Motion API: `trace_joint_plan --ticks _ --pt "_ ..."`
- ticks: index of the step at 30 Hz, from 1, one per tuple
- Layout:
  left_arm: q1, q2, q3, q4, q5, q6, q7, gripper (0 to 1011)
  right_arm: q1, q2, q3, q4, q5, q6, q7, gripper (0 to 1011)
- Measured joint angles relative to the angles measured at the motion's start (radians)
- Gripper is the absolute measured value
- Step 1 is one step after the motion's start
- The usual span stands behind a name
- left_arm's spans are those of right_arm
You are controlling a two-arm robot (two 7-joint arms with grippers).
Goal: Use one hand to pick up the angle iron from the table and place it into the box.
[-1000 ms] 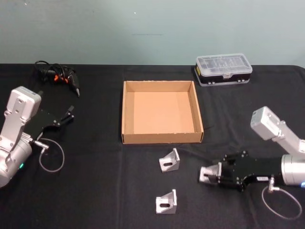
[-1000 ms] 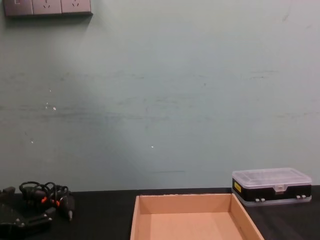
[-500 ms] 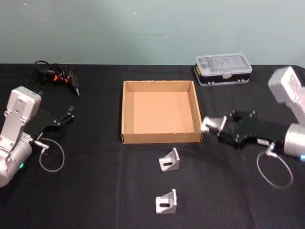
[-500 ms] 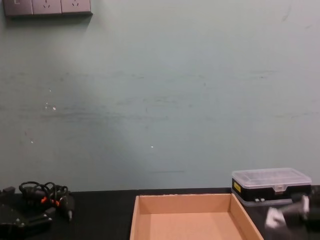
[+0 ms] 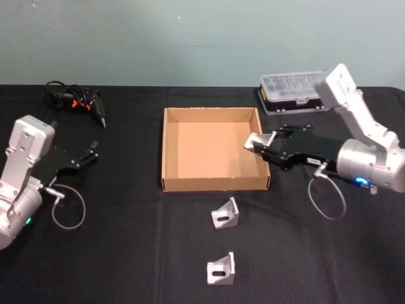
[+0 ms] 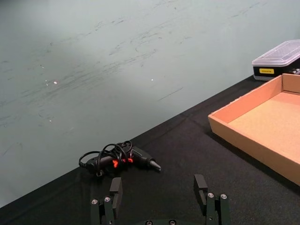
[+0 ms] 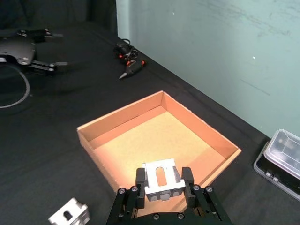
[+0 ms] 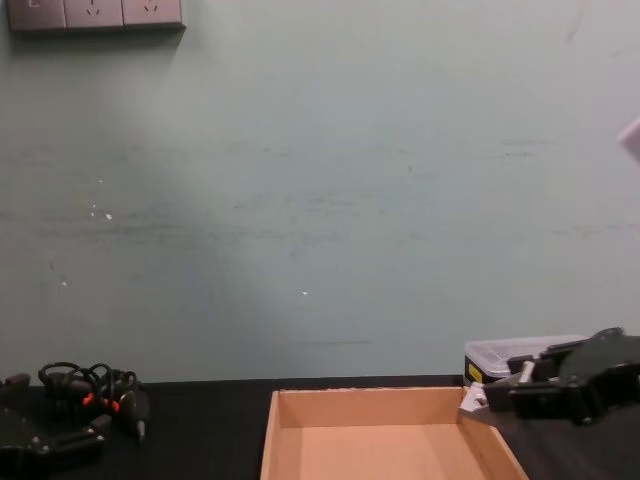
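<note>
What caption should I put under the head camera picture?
The right gripper holds an angle iron over the right wall of the box; two more lie on the table, left gripper idle.

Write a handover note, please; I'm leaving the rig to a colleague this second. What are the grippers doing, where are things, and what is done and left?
Right gripper: fingers shut on one angle iron, held above the box at its right wall.
Left gripper: open, empty, parked at the left of the table.
The box has nothing in it. Two more angle irons lie on the table in front of it, one nearer the box, one nearer the robot.
Done: pick-up.
Left: move over the box floor and release.
</note>
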Motion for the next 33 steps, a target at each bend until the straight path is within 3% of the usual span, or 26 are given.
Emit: trace_joint_plan --ticks 5,15,33 --pt "0.000 0.000 0.000 0.000 0.000 0.000 0.000 1000 0.057 -0.062 -0.026 0.088 -0.033 0.012 0.008 469" --pt "0.000 0.000 0.000 0.000 0.000 0.000 0.000 1000 0.130 -0.140 -0.060 0.213 -0.080 0.020 0.032 469" --pt "0.000 0.000 0.000 0.000 0.000 0.000 0.000 1000 0.168 -0.195 -0.089 0.313 -0.128 0.035 0.066 469"
